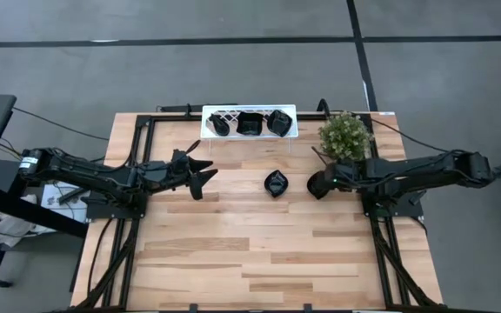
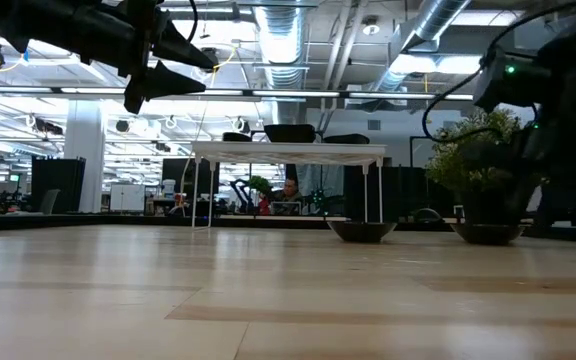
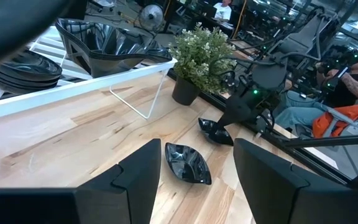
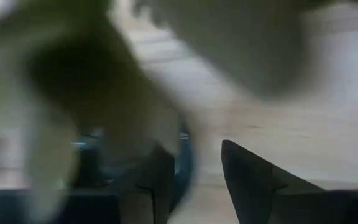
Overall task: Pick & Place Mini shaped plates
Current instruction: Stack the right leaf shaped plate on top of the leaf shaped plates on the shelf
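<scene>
Your right hand [image 1: 318, 185] is low at a black mini plate [image 1: 320, 186] beside the potted plant [image 1: 345, 136]; whether it grips, I cannot tell. Your left hand [image 1: 205, 168] waits open above the table [image 1: 233, 252]. One leaf-shaped plate [image 1: 275, 183] lies between them, and three stacks of plates sit in the white rack [image 1: 249, 123].

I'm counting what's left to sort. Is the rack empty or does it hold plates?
Not empty. The rack holds three stacks of black plates side by side; two more lie on the table.
</scene>
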You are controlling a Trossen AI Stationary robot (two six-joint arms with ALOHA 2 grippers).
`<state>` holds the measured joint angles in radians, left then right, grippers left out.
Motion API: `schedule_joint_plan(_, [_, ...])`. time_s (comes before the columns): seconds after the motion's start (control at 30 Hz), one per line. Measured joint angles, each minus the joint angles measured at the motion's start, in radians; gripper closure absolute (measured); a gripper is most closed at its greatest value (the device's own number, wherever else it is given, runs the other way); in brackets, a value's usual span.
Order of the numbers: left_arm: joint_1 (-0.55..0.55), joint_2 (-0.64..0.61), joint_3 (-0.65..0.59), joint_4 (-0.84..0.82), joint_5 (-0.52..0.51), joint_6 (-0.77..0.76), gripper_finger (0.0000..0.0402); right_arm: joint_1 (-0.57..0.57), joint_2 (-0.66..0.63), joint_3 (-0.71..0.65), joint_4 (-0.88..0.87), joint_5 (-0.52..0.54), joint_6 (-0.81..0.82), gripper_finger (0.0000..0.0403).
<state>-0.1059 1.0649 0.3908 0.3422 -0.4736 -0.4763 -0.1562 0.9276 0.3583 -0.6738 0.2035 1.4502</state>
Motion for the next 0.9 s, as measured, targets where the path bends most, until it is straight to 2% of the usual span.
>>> schedule_joint_plan(0.1, [0.000, 0.000, 0.000, 0.001, 0.000, 0.000, 0.0198, -0.010, -0.027, -0.041, 0.105, 0.000, 0.000, 0.0277])
schedule_joint_plan(0.43, [0.000, 0.000, 0.000, 0.015, 0.000, 0.000, 0.0198, -0.043, -0.039, -0.054, 0.099, 0.000, -0.017, 0.0286])
schedule_joint_plan(0.9, [0.001, 0.000, 0.000, 0.018, 0.000, 0.008, 0.0198, -0.040, -0.039, -0.054, 0.115, -0.015, -0.019, 0.0359])
